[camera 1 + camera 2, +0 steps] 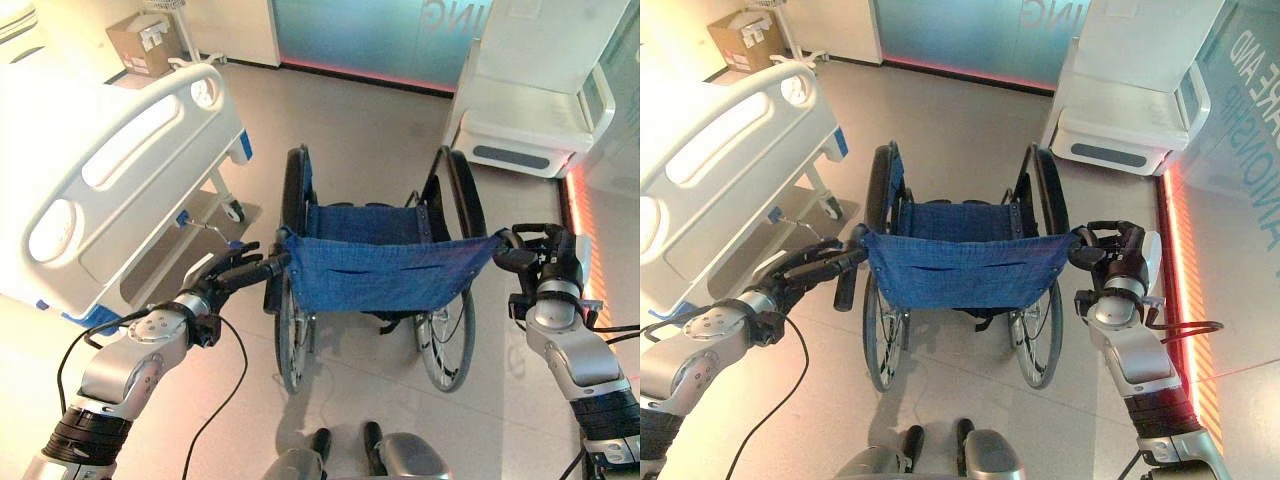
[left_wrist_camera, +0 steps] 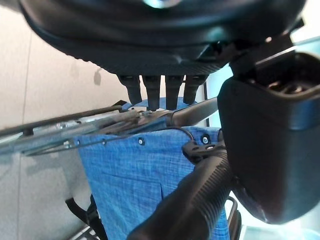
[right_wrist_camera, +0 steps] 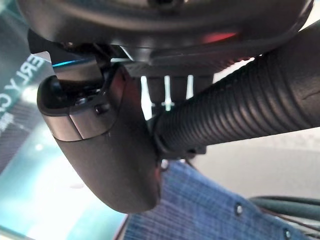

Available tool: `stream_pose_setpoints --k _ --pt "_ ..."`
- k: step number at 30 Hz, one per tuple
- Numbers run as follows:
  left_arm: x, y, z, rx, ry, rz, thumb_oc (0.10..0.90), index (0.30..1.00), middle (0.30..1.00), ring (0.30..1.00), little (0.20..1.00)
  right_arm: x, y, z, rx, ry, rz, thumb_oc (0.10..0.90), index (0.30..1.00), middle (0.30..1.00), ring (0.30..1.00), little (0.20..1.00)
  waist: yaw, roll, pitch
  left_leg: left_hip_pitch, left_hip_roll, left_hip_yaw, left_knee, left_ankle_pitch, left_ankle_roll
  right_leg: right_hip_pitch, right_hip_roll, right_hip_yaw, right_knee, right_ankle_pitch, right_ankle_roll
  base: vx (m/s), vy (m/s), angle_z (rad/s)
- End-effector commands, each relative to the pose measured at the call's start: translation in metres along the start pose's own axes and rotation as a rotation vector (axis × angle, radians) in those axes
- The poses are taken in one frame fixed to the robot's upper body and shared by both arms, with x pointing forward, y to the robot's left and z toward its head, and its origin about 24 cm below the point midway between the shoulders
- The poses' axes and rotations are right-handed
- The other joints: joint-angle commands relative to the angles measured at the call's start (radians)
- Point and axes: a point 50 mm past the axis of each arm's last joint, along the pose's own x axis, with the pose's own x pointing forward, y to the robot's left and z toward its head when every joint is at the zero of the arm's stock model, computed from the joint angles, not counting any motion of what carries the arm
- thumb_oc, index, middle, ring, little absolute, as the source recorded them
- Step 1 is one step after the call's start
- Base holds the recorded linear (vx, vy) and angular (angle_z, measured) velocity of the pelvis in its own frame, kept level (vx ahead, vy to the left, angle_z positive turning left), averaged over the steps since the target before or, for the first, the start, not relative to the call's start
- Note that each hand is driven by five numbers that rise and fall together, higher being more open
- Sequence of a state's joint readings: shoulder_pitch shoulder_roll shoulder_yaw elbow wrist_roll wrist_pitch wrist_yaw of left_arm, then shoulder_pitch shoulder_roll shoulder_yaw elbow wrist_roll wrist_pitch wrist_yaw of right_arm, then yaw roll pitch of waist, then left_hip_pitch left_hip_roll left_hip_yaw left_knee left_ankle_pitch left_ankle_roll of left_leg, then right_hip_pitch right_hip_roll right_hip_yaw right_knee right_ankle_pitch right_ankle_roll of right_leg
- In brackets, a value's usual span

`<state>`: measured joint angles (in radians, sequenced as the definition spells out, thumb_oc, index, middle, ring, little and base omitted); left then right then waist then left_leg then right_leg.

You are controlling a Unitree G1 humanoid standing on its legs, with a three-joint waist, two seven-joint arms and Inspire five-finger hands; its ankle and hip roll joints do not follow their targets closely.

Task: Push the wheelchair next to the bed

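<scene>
The wheelchair (image 1: 380, 270), with its blue sling back, is shown directly ahead of the fingers, the right push handle taken up. The left hand (image 1: 222, 281) is seen with fingers (image 2: 155, 90) open over the ribbed left handle (image 2: 192, 200); the right hand (image 1: 1118, 262) is wrapped round the right handle (image 3: 240, 112), thumb beneath. The bed (image 1: 110, 170) lies outward of the left fingers, its white footboard just beside the chair's near wheel (image 1: 292, 330).

Risks, as judged: an uneven push would likely swing the chair leftward, so that the wheel or frame catches the bed's caster (image 1: 233, 210) and undercarriage; the left handle could go unheld in a push, as the fingers appear open.

Beyond the right fingers a white armchair (image 1: 535, 100) is set, well apart. A cardboard box (image 1: 145, 42) is seen far past the bed. The floor ahead of the chair appears open.
</scene>
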<state>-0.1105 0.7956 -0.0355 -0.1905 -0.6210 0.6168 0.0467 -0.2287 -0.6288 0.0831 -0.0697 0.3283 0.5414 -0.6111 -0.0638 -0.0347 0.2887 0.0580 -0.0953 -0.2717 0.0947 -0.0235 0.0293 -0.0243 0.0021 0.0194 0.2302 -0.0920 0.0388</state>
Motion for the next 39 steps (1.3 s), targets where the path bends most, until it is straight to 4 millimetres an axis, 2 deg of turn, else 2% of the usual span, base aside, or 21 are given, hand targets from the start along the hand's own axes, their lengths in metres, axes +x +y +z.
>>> stream_pose_setpoints --k 1,10,17,22,32,36,37,38,39 --pt "-0.011 0.016 0.017 -0.007 -0.102 0.044 0.8 0.9 0.9 0.9 0.9 -0.027 0.036 -0.01 0.248 0.063 0.226 0.4 0.3 0.3 0.3 0.3 0.032 0.055 -0.051 0.131 -0.051 0.039 -0.063 -0.052 0.068 -0.163 0.007 -0.003 -0.094 0.273 0.07 0.0 0.0 0.0" --pt "-0.007 -0.011 -0.002 -0.084 -0.019 -0.121 0.8 0.9 0.9 0.9 0.9 -0.031 0.039 -0.015 0.248 0.065 0.228 0.4 0.3 0.3 0.3 0.3 0.027 0.058 -0.042 0.133 -0.055 0.047 -0.061 -0.054 0.075 -0.165 0.006 -0.001 -0.092 0.281 0.075 0.0 0.0 0.0" --pt "-0.007 -0.047 -0.015 -0.176 0.058 -0.322 0.8 0.9 0.9 0.9 0.9 -0.035 0.039 -0.019 0.245 0.065 0.23 0.4 0.3 0.3 0.3 0.3 0.017 0.066 -0.031 0.139 -0.053 0.057 -0.057 -0.064 0.084 -0.165 0.018 0.004 -0.087 0.282 0.076 0.02 -0.002 0.0" --pt "-0.008 -0.066 -0.02 -0.236 0.076 -0.393 0.8 0.9 0.9 0.9 0.9 -0.037 0.041 -0.024 0.242 0.068 0.232 0.4 0.3 0.3 0.3 0.3 0.013 0.065 -0.03 0.136 -0.057 0.061 -0.053 -0.066 0.089 -0.165 0.02 0.01 -0.088 0.285 0.076 0.0 0.0 0.0" --pt "-0.009 -0.08 -0.018 -0.314 0.048 -0.399 0.8 0.9 0.9 0.9 0.9 -0.041 0.044 -0.031 0.233 0.081 0.239 0.4 0.3 0.3 0.3 0.3 0.007 0.059 -0.036 0.139 -0.064 0.065 -0.049 -0.07 0.099 -0.163 0.025 0.018 -0.087 0.29 0.075 0.02 0.0 -0.01" --pt "-0.007 -0.082 -0.008 -0.377 -0.016 -0.377 0.8 0.9 0.9 0.9 0.9 -0.042 0.045 -0.033 0.224 0.091 0.245 0.4 0.3 0.3 0.3 0.3 0.006 0.051 -0.037 0.143 -0.066 0.063 -0.049 -0.072 0.101 -0.159 0.026 0.021 -0.087 0.291 0.076 0.04 -0.003 0.0" --pt "-0.007 -0.081 -0.006 -0.381 -0.031 -0.371 0.776 0.865 0.865 0.865 0.865 -0.043 0.045 -0.034 0.223 0.095 0.246 0.4 0.3 0.3 0.3 0.3 0.006 0.05 -0.038 0.145 -0.066 0.063 -0.049 -0.072 0.101 -0.158 0.026 0.021 -0.087 0.291 0.077 0.04 -0.002 0.0" --pt "-0.007 -0.081 -0.004 -0.394 -0.041 -0.369 0.557 0.535 0.535 0.535 0.535 -0.044 0.046 -0.035 0.22 0.098 0.247 0.4 0.3 0.3 0.3 0.3 0.006 0.049 -0.039 0.146 -0.066 0.063 -0.049 -0.073 0.102 -0.158 0.026 0.021 -0.086 0.292 0.077 0.05 -0.003 -0.01" --pt "-0.008 -0.081 0.0 -0.408 -0.051 -0.361 0.4 0.3 0.3 0.3 0.3 -0.044 0.046 -0.036 0.216 0.102 0.249 0.4 0.3 0.3 0.3 0.3 0.005 0.047 -0.04 0.149 -0.067 0.062 -0.051 -0.073 0.103 -0.157 0.027 0.022 -0.086 0.294 0.078 0.04 -0.002 -0.01"
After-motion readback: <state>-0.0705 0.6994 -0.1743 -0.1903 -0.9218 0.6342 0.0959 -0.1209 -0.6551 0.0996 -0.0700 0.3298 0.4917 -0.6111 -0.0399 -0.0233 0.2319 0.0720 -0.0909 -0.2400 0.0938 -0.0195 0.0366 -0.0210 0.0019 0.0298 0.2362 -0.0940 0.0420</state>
